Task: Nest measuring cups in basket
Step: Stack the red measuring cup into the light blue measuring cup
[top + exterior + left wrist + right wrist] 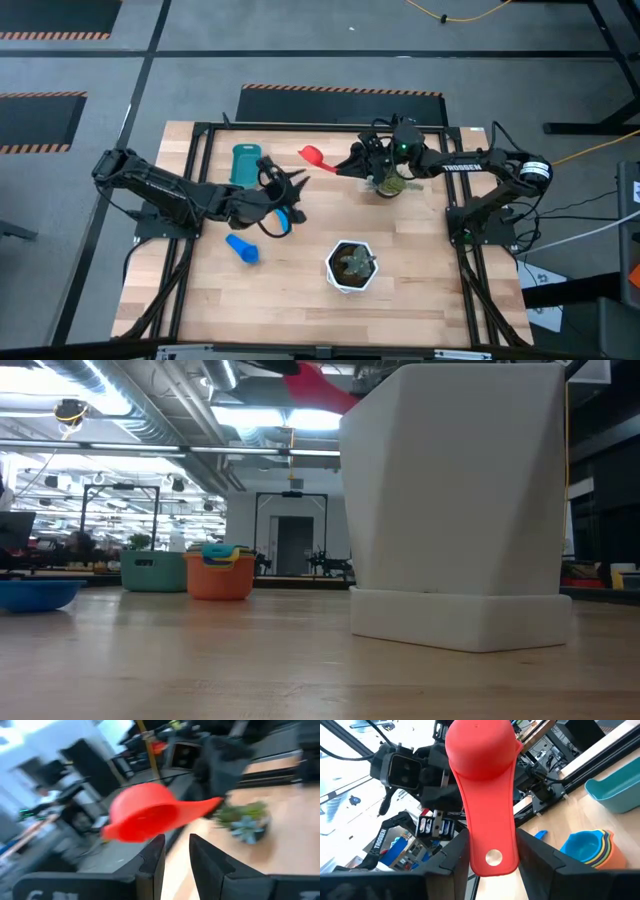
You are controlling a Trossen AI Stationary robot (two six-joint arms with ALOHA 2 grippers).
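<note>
My right gripper (345, 166) is shut on a red measuring cup (312, 155), held in the air over the far middle of the table. It also shows in the right wrist view (480, 750) and the left wrist view (145, 815). My left gripper (292, 183) is open and empty, just near-left of the red cup, its fingertips (176, 855) pointing at it. A stack of nested cups (592, 847), orange outermost and light blue on top, stands under my left arm (283, 216). The teal basket (246, 165) stands on its base at the far left. A dark blue cup (243, 248) lies on the table. My right gripper pinches the red cup's flat handle by its two edges, near the free end with the hole (492, 857), between its two fingers. The fingers come level from the table's right, along the handle. The cup is lifted clear, its bowl (480, 745) pointing away toward my left gripper.
A white hexagonal plant pot (350, 266) stands near the table's front middle and fills much of the low view (460, 510). A small potted plant (390, 186) stands under my right arm. Bare wood shows at the front left and the front right.
</note>
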